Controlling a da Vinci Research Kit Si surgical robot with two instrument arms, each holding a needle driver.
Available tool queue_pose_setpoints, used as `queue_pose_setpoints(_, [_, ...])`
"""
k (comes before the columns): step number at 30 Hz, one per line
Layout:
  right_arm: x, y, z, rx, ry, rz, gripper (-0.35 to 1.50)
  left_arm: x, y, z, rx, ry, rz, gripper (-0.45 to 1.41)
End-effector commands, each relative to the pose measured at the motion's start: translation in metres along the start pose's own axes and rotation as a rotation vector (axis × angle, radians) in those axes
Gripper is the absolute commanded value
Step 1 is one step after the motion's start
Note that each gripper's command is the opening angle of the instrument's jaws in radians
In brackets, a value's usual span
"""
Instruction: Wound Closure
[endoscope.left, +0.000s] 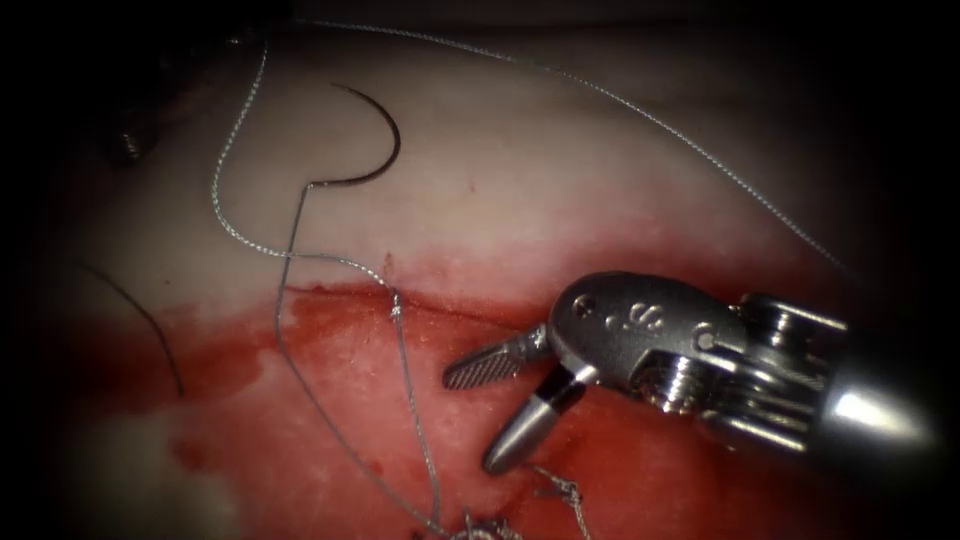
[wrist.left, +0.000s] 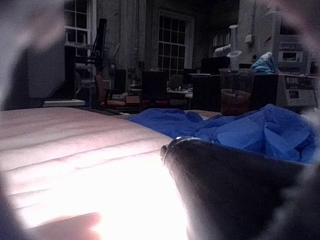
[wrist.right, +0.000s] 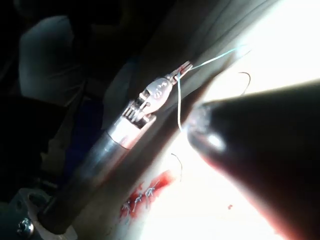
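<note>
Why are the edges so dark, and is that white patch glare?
Endoscope view: light pools centrally, edges fall dark; the right tool, jaws open and empty, glints; the needle lies free on the tissue. Right wrist view: glare whitens tissue beside the left tool, shut on the thread. Left wrist view: same glare on tissue.

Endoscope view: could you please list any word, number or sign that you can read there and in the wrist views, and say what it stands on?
Right tool, stamped marks on its wrist: an 'S' with dots beside it.
Background equipment, labels: blurred, unreadable.
No other text.
Right tool's jaws are open and empty; left tool holds the thread; needle lies free on the tissue.
</note>
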Motion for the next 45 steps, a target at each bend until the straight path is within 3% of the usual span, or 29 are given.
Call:
queue_pose_setpoints(1, [-0.0027,-0.0013,-0.001,0.064,-0.042,0.063,1.35,0.001,-0.0013,-0.0003,0.009,0.024,-0.04,-0.45])
queue_pose_setpoints(4, [-0.0035,-0.0023,-0.0017,0.131,-0.073,0.214,1.25,0.0019,-0.001,-0.0009,-0.002,0.091,-0.107,-0.45])
queue_pose_setpoints(5, [-0.0037,-0.0028,-0.0019,0.159,-0.083,0.244,1.1,0.0022,-0.0009,-0.0009,0.004,0.11,-0.125,-0.45])
queue_pose_setpoints(6, [-0.0038,-0.0031,-0.0021,0.178,-0.091,0.271,0.76,0.0024,-0.0009,-0.0009,0.011,0.124,-0.137,-0.45])
queue_pose_setpoints(7, [-0.0039,-0.0035,-0.0023,0.206,-0.103,0.317,0.07,0.0026,-0.001,-0.0008,0.02,0.141,-0.155,-0.45])
queue_pose_setpoints(8, [-0.004,-0.0038,-0.0024,0.218,-0.113,0.381,-0.35,0.0027,-0.001,-0.0008,0.026,0.151,-0.175,-0.45])
queue_pose_setpoints(11, [-0.0045,-0.0046,-0.0021,0.19,-0.137,0.612,-0.35,0.0028,-0.001,-0.0005,0.057,0.17,-0.183,-0.45])
queue_pose_setpoints(14, [-0.0048,-0.005,-0.0011,0.067,-0.151,0.658,-0.35,0.0028,-0.0007,-0.0002,0.07,0.167,-0.184,-0.45])
queue_pose_setpoints(17, [-0.0047,-0.0047,0.0003,0.027,-0.2,0.708,-0.35,0.003,-0.0005,0.0001,0.113,0.169,-0.185,-0.45])
queue_pose_setpoints(21, [-0.0047,-0.0044,0.0037,0.014,-0.19,0.77,-0.35,0.0035,-0.0007,0.0004,0.171,0.18,-0.263,-0.45])
queue_pose_setpoints(22, [-0.0044,-0.0046,0.0059,0.018,-0.185,0.787,-0.35,0.0038,-0.0007,0.0005,0.18,0.175,-0.277,-0.45])
queue_pose_setpoints(27, [-0.0037,-0.005,0.0084,-0.017,-0.218,0.854,-0.35,0.004,-0.0007,0.0008,0.216,0.132,-0.273,-0.45])
queue_pose_setpoints(33, [-0.0029,-0.0069,0.0107,0.015,-0.247,0.958,-0.35,0.0041,-0.0009,0.0008,0.231,0.134,-0.294,-0.45])
queue_pose_setpoints(35, [-0.0026,-0.0079,0.0112,0.031,-0.286,0.993,-0.35,0.0044,-0.001,0.0006,0.237,0.134,-0.315,-0.45])
queue_pose_setpoints(39, [-0.0023,-0.0097,0.0112,0.136,-0.466,1.06,-0.35,0.005,-0.001,-0.0001,0.244,0.124,-0.362,-0.45])
queue_pose_setpoints(41, [-0.0022,-0.0105,0.0106,0.155,-0.573,1.107,-0.35,0.0051,-0.0008,-0.0007,0.248,0.12,-0.393,-0.45])
queue_pose_setpoints(43, [-0.0022,-0.0108,0.0104,0.16,-0.604,1.113,-0.35,0.0051,-0.0007,-0.0008,0.251,0.119,-0.41,-0.45])
queue_pose_setpoints(45, [-0.0019,-0.0116,0.0099,0.155,-0.697,1.135,-0.35,0.0049,-0.0002,-0.0012,0.237,0.102,-0.436,-0.45])
